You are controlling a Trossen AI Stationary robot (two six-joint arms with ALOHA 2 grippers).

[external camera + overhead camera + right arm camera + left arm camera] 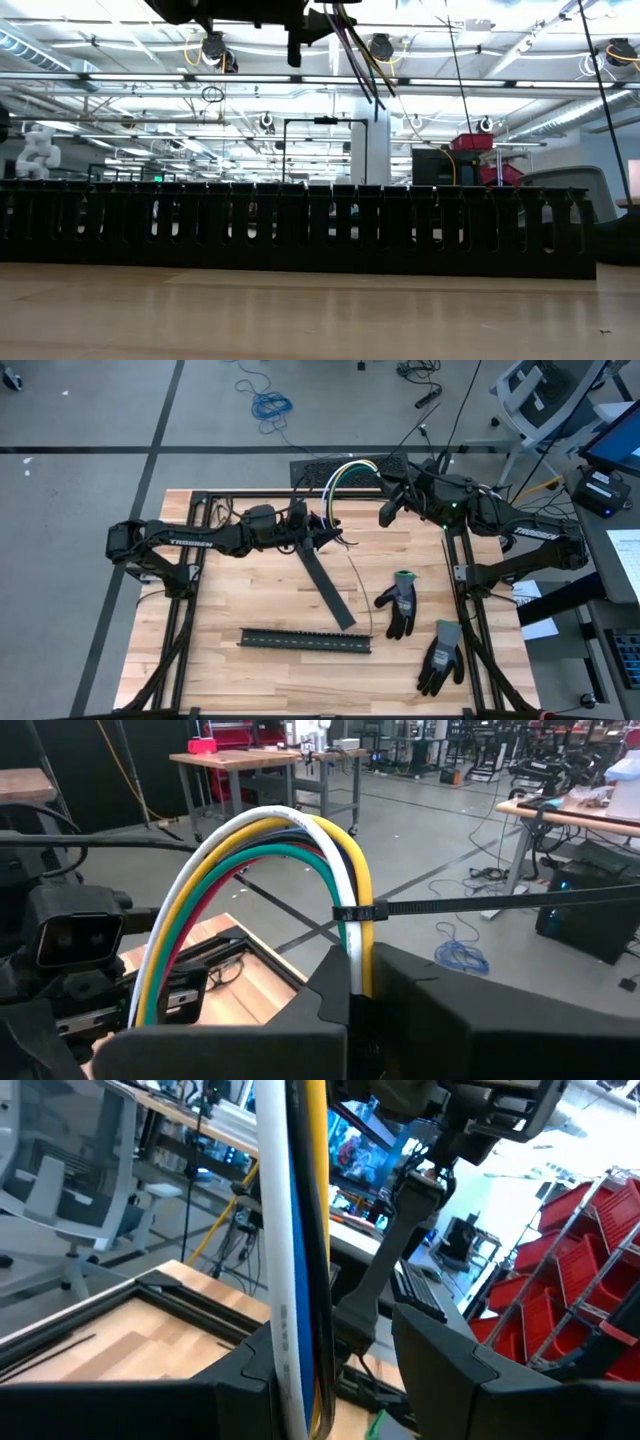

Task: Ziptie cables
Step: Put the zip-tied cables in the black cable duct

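In from the near edge of the tabletop [270,595] lies a black slotted strip [304,642], open wood in front of it. Farther back, the left gripper [318,532], arm lettered TROSSEN, has jaws partly open around the cables [345,475]. The right gripper [388,512], jaws closed, pinches their arched far end, where a zip tie [360,911] circles them.

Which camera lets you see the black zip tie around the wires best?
The right wrist view: the zip tie wraps the wires up close, its tail sticking out sideways. The high view shows only the wires arching between both grippers; I can't make out the tie there, in the low view, or in the left wrist view.
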